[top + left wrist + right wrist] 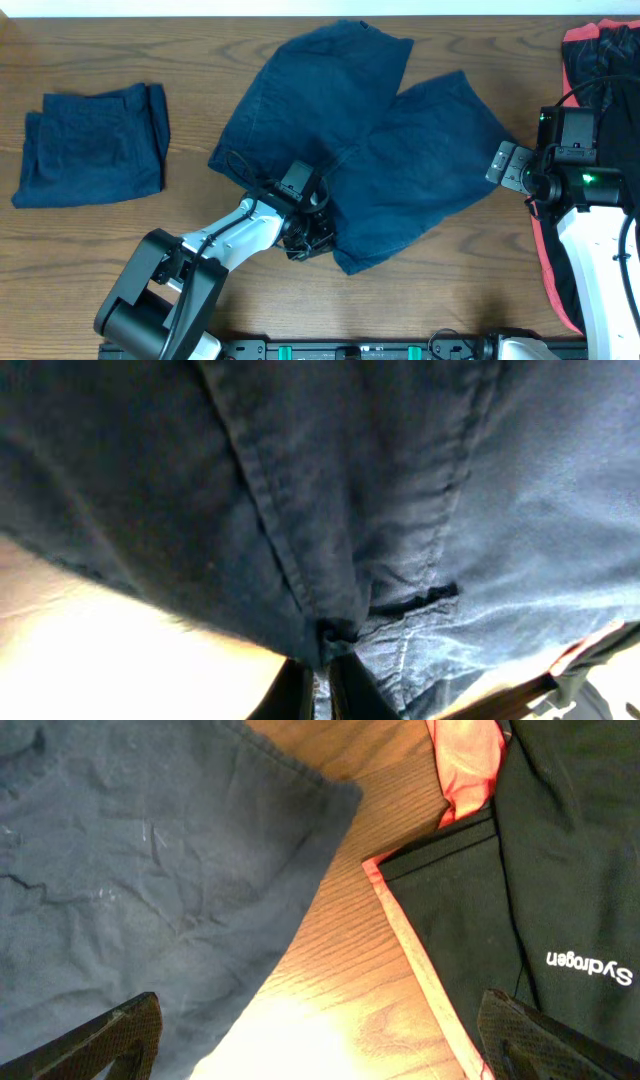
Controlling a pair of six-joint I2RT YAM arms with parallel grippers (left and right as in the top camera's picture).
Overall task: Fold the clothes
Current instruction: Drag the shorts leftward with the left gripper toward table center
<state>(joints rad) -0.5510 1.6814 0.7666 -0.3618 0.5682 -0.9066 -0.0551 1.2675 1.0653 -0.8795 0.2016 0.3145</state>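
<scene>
Wood tabletop (pixel 60 270) around spread navy shorts (pixel 420 170)

table (pixel 100 60): brown wood grain | black rail (pixel 350 350): front edge

Three garments are counted on one wooden table (pixel 120 40). Two are of dark navy cloth: one pair of spread navy shorts (pixel 400 150) and one folded navy garment (pixel 92 145). One black garment with coral-red panels (pixel 600 60) is counted. Two robot arms are seen, the left arm (pixel 235 232) and the right arm (pixel 600 240). Two grippers are counted, the left gripper (pixel 315 238) and the right gripper (pixel 508 165).
</scene>
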